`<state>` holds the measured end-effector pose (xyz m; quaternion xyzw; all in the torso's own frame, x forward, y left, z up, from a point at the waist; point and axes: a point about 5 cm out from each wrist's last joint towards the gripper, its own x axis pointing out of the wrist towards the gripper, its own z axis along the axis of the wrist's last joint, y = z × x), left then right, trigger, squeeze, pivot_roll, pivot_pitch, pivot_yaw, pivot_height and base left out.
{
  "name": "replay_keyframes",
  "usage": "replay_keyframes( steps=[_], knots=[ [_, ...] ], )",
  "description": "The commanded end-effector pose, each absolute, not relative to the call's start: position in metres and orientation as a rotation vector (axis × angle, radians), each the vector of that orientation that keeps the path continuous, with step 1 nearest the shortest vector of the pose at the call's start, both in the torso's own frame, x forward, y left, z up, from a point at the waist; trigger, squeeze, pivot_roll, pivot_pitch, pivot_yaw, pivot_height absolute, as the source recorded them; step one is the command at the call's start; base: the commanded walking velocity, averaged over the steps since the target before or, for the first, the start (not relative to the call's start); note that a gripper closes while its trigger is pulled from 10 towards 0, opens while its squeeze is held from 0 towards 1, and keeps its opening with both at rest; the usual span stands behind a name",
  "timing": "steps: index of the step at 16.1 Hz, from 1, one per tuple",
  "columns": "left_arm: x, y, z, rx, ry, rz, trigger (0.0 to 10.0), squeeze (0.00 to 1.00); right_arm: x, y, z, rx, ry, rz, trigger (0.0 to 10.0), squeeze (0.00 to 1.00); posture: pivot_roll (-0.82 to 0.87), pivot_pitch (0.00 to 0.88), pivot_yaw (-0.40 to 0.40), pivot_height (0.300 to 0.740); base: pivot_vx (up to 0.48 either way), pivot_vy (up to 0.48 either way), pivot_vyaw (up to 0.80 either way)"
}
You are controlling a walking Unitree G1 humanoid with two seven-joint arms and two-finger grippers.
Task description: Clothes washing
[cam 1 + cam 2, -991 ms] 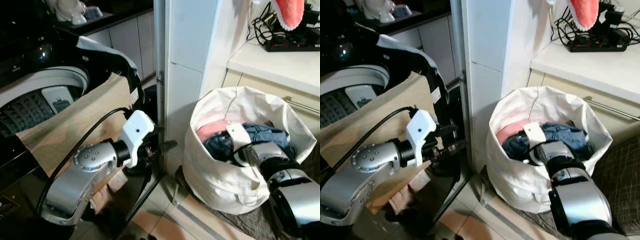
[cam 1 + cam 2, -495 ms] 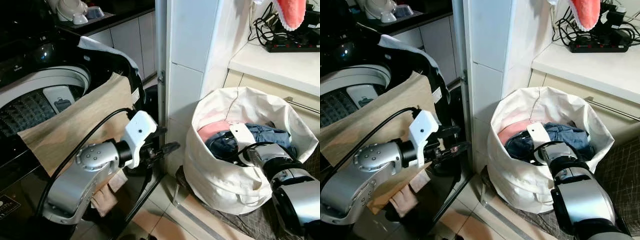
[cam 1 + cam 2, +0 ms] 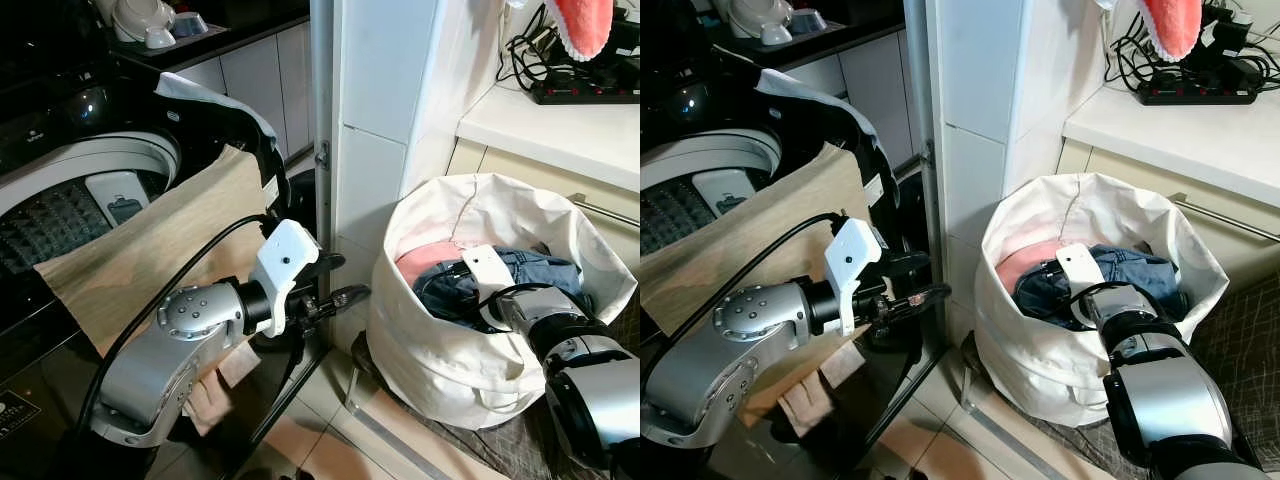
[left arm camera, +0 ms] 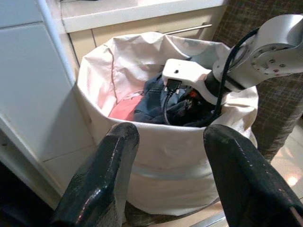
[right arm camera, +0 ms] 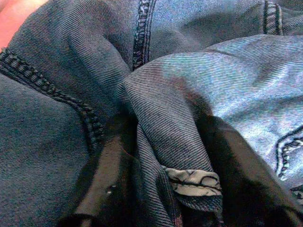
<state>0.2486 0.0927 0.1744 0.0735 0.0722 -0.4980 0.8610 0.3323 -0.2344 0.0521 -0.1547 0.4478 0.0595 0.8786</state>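
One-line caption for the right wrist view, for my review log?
Right gripper in the laundry bag, its two black fingers pinching a fold of blue denim garment.

The left end effector (image 4: 165, 156) has its two black fingers (image 4: 102, 182) spread wide apart, framing a white bag (image 4: 156, 156) that stands on the floor beside a white tiled wall (image 4: 33, 90) and below a cabinet (image 4: 142, 26) with a metal rail. Inside the bag lie blue denim (image 4: 151, 104) and a pink cloth (image 4: 125, 108). The right arm (image 4: 265, 47) reaches down into the bag from the right side, its white wrist block (image 4: 184, 78) above the denim, its end effector hidden among the clothes.
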Motion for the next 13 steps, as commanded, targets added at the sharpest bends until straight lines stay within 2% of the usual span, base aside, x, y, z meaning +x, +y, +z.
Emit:
replay_keyframes(
  steps=[1, 5, 7, 11, 13],
  knots=[
    [0.246, 0.091, 0.178, 0.153, 0.140, -1.076, 10.0, 0.00, 0.338, -0.241, 0.062, -0.332, 0.910, 0.096, 0.0, 0.00, 0.04, 0.000, 0.042, 0.740, 0.000, 0.000, 0.00],
    [0.240, 0.089, 0.179, 0.138, 0.136, -1.150, 10.0, 0.00, 0.341, -0.244, 0.067, -0.315, 0.885, 0.083, 0.0, 0.00, 0.03, 0.000, 0.040, 0.740, 0.000, 0.000, 0.00],
    [0.244, 0.091, 0.180, 0.145, 0.125, -1.114, 10.0, 0.00, 0.348, -0.248, 0.079, -0.285, 0.837, 0.057, 0.0, 0.00, 0.03, 0.000, 0.035, 0.740, 0.000, 0.000, 0.00],
    [0.255, 0.097, 0.184, 0.142, 0.085, -1.026, 10.0, 0.00, 0.370, -0.257, 0.127, -0.214, 0.684, 0.050, 0.0, 0.00, 0.02, 0.000, 0.030, 0.740, 0.000, 0.000, 0.00],
    [0.270, 0.099, 0.194, 0.133, 0.001, -0.914, 10.0, 0.00, 0.385, -0.263, 0.177, -0.107, 0.534, 0.069, 0.0, 0.00, 0.01, 0.000, 0.031, 0.740, 0.000, 0.000, 0.00]
  ],
)
